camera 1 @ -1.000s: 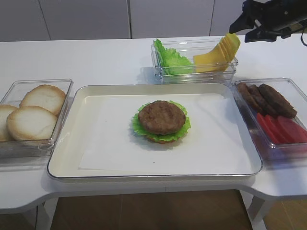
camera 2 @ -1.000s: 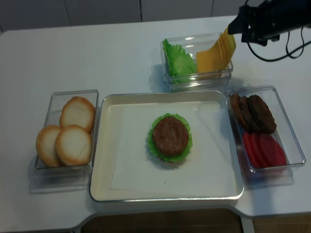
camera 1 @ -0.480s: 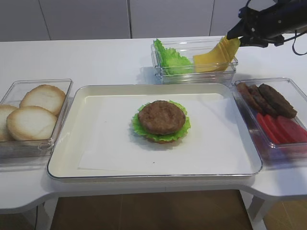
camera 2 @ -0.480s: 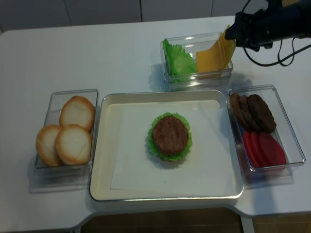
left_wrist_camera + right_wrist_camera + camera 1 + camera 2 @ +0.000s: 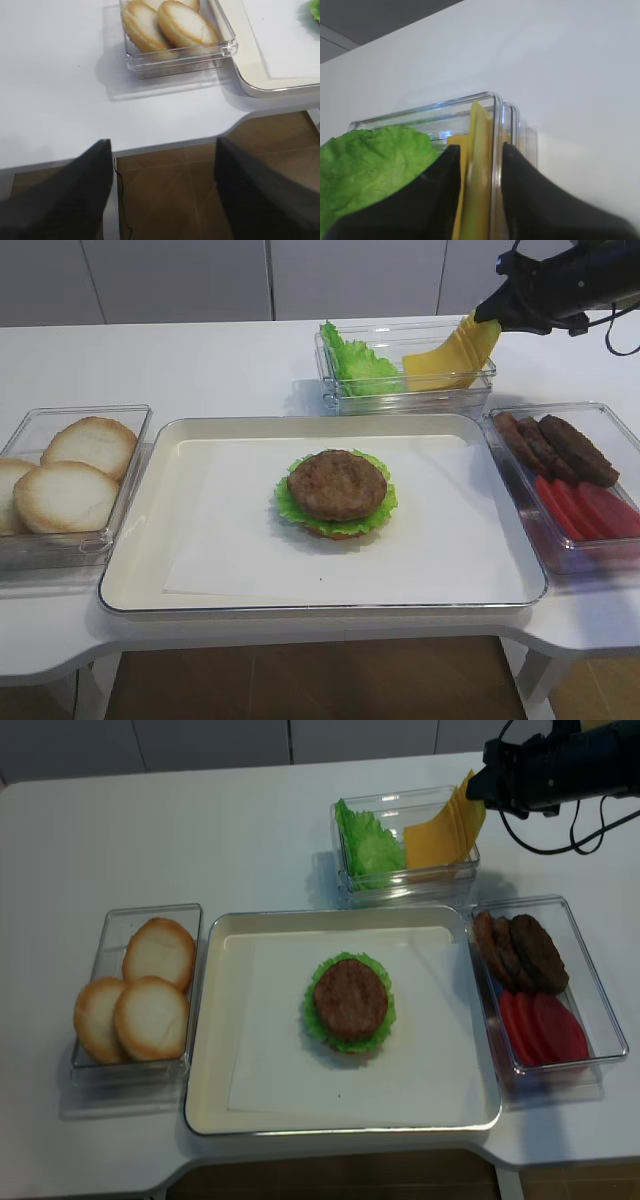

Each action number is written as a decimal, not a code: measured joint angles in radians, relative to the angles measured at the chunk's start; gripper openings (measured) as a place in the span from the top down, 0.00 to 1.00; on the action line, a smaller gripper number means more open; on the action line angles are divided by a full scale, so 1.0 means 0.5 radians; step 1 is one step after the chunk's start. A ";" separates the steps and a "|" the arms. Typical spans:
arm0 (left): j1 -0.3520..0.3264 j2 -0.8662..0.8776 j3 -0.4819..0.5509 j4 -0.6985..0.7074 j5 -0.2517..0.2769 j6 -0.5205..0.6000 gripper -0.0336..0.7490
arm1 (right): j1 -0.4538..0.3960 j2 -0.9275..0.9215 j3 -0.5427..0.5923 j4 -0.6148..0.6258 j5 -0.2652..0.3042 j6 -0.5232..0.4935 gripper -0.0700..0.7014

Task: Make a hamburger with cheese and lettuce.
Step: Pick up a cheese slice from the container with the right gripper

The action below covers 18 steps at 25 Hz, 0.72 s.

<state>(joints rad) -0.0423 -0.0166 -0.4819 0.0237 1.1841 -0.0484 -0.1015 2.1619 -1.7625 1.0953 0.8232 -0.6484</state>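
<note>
While the left gripper [image 5: 160,200] hangs part open over the table edge near the tub of bun halves [image 5: 62,485], the hamburger [image 5: 336,493], with its lettuce [image 5: 290,505] under the patty, sits mid-tray [image 5: 140,570]. At far right, the right gripper [image 5: 477,165] stands narrow, its fingers either side of the raised cheese [image 5: 474,170] edges; a firm pinch cannot be told.

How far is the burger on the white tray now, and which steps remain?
Done: on the white tray, the round stack already has thin bun base, frilly green lettuce leaf and brown patty. In hand: the right gripper has its black fingers around the upright yellow cheese slices in the clear box; none is lifted yet. Left: cheese on the patty and probably a pale top bun.
</note>
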 joint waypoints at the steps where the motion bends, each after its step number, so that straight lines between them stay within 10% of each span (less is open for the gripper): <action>1: 0.000 0.000 0.000 0.000 0.000 0.000 0.36 | 0.000 0.008 0.000 0.018 0.000 0.000 0.63; 18: 0.000 0.000 0.000 0.000 0.000 0.000 0.36 | 0.000 0.034 0.000 0.188 0.039 -0.091 0.79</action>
<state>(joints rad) -0.0423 -0.0166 -0.4819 0.0237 1.1841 -0.0484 -0.1015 2.1788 -1.7625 1.1895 0.8428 -0.6941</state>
